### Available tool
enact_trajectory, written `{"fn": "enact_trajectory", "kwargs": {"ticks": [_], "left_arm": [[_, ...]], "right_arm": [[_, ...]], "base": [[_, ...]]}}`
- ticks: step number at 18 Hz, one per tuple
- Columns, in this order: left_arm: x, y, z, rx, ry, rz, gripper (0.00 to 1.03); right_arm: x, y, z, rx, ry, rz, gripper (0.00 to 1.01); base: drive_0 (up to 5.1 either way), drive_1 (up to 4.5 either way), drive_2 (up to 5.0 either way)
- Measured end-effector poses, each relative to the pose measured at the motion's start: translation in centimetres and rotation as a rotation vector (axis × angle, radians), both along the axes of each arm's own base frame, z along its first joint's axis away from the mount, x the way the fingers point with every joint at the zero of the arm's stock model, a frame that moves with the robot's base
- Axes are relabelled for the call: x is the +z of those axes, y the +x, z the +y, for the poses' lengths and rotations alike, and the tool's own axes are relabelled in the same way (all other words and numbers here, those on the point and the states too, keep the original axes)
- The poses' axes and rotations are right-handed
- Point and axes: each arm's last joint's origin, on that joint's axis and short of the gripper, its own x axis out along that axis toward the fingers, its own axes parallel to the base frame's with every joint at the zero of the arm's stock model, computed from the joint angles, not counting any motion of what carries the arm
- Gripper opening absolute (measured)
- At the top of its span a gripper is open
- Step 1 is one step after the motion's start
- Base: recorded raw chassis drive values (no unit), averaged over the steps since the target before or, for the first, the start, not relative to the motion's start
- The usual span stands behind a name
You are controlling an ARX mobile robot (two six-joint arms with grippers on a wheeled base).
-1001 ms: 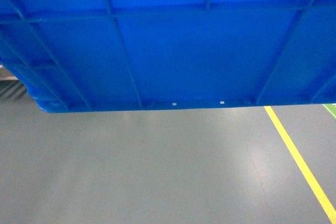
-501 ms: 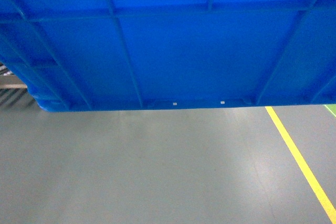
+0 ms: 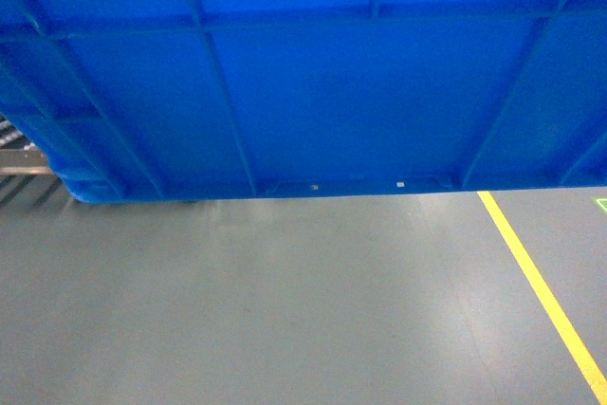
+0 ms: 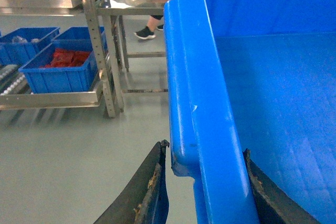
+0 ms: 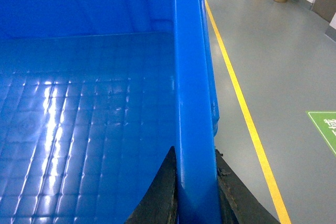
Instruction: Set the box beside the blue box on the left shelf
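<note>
The box (image 3: 313, 82), a big bright-blue ribbed crate, fills the top half of the head view and hangs above the grey floor. My left gripper (image 4: 205, 148) is shut on its thick left rim (image 4: 197, 93), one dark finger (image 4: 155, 187) outside and one inside. My right gripper (image 5: 194, 155) is shut on the right rim (image 5: 190, 77), pinching it tightly. The left shelf (image 4: 52, 99), a silvery metal rack with white rollers (image 4: 10, 77), stands to the left and carries a blue box (image 4: 60, 72) with red contents. A sliver of that rack (image 3: 17, 166) shows past the crate's left corner.
A second blue bin (image 4: 26, 43) stands behind the first. A steel table (image 4: 131, 6) and a person's shoe (image 4: 144, 32) are beyond the rack upright (image 4: 107, 77). A yellow floor line (image 3: 541, 282) runs along the right, with a green mark (image 5: 325, 127) past it.
The crate stays fixed in the head view. The rack sliver at the far left has come further into sight and the green floor mark at the right has slid lower, so the base is moving.
</note>
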Motion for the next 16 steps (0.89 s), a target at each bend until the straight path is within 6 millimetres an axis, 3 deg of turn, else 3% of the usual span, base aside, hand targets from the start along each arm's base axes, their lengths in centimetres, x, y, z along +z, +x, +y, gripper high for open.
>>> {"fn": "enact_trajectory", "kwargs": {"ticks": [16], "left_arm": [[0.01, 0.01, 0.0, 0.0, 0.003, -0.002, 0.32]], "right_arm": [[-0.04, 0.01, 0.0, -0.002, 0.0, 0.003, 0.1]], "base": [[0.0, 4.09, -4.1]]}}
